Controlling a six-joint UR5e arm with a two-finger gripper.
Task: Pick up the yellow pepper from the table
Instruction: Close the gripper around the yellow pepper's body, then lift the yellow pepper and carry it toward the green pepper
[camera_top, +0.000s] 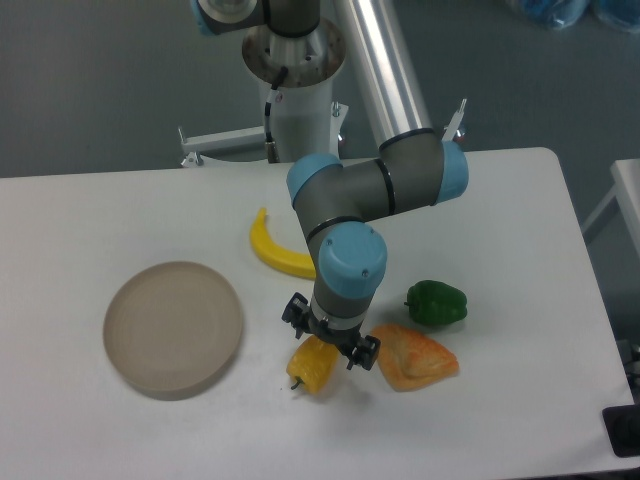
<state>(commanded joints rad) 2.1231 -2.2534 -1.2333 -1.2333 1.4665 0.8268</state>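
Grey arm (352, 190) with light-blue joint caps, silver tube link, black gripper (330, 339)

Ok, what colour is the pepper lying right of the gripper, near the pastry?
Dark green. The green pepper shows plainly in the fixed camera view, beside the orange pastry.

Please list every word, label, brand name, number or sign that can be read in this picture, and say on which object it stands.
None: no readable text shows on the gripper, yellow pepper, banana, green pepper, pastry, round dish or table.
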